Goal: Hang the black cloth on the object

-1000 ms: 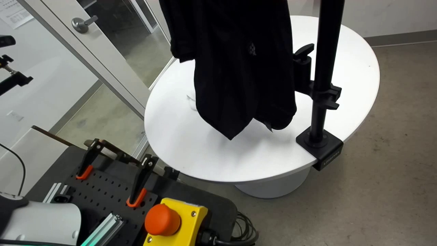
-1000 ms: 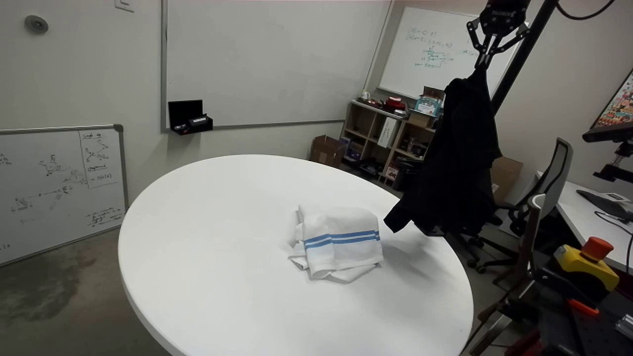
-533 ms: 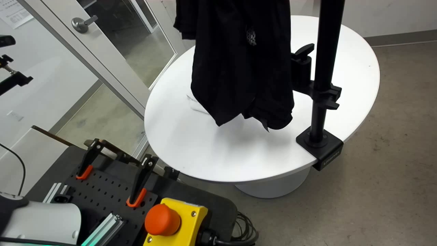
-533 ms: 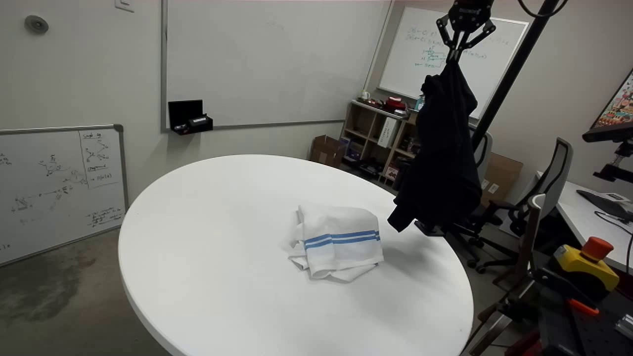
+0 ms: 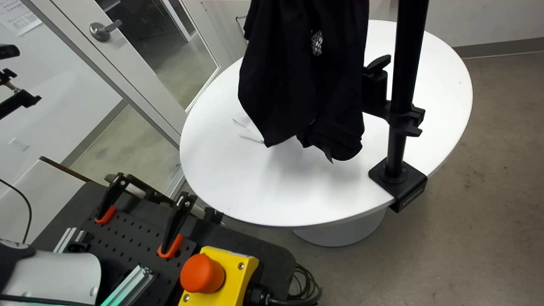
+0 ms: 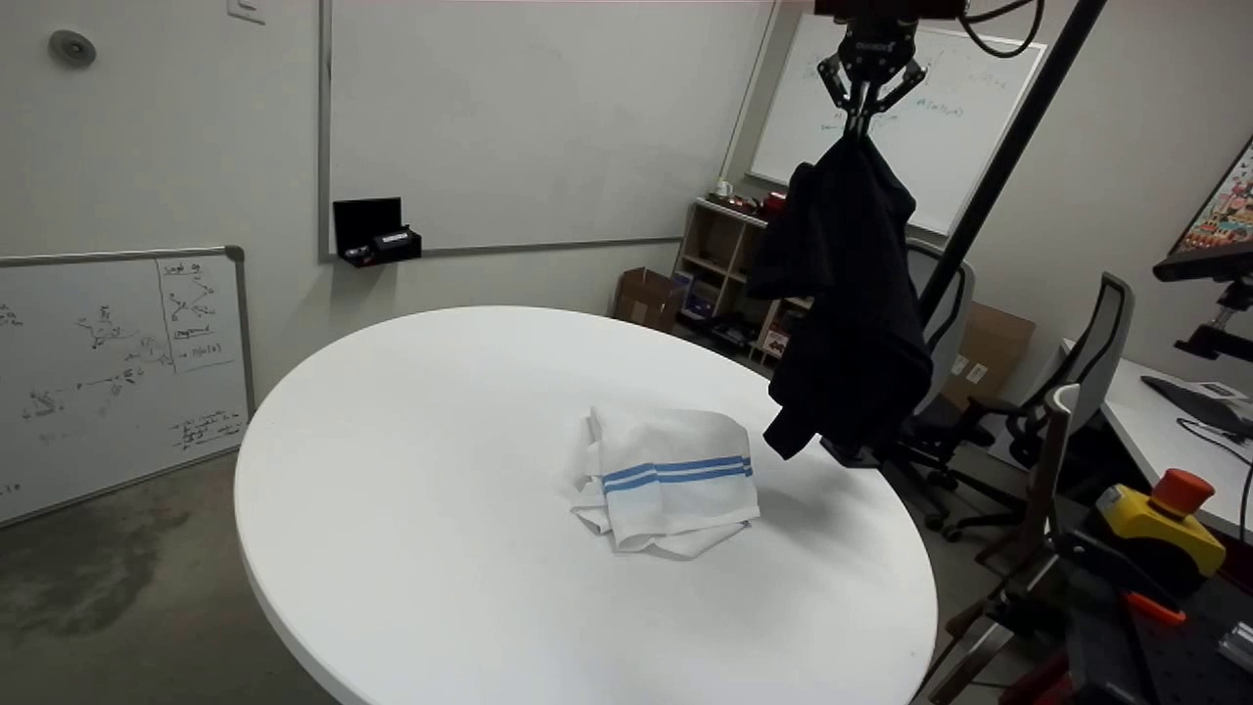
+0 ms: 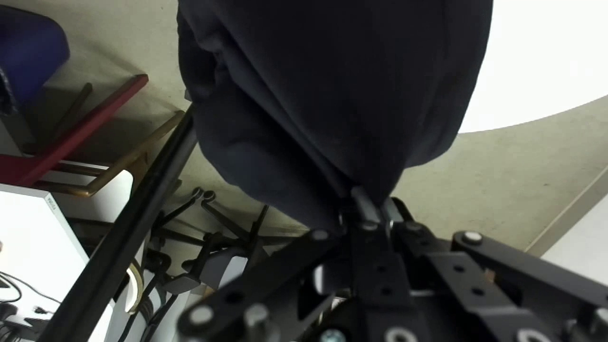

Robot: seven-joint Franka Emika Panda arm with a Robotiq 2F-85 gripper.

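The black cloth hangs from my gripper [image 6: 858,123] like a garment gathered at one point. The cloth shows in both exterior views [image 5: 304,85] [image 6: 852,294], with a small white print on one face. My gripper is shut on its top; in the wrist view the fingertips [image 7: 380,208] pinch a fold of the cloth [image 7: 342,85]. The cloth's lower end hangs above the table edge. A black upright pole [image 5: 406,63] with a side bracket [image 5: 376,91] stands beside the cloth; it also shows in the wrist view [image 7: 137,218]. I cannot tell which thing is the object.
A round white table [image 6: 440,548] holds a folded white towel [image 6: 675,499] with blue stripes. The pole's base [image 5: 397,180] is clamped at the table edge. A yellow box with a red button [image 5: 221,276] sits on a dark cart. Chairs [image 6: 1091,343] stand behind.
My gripper has carried the cloth left, away from the pole, in an exterior view. The cloth has turned, its lower corner has risen, and more of the white print shows.
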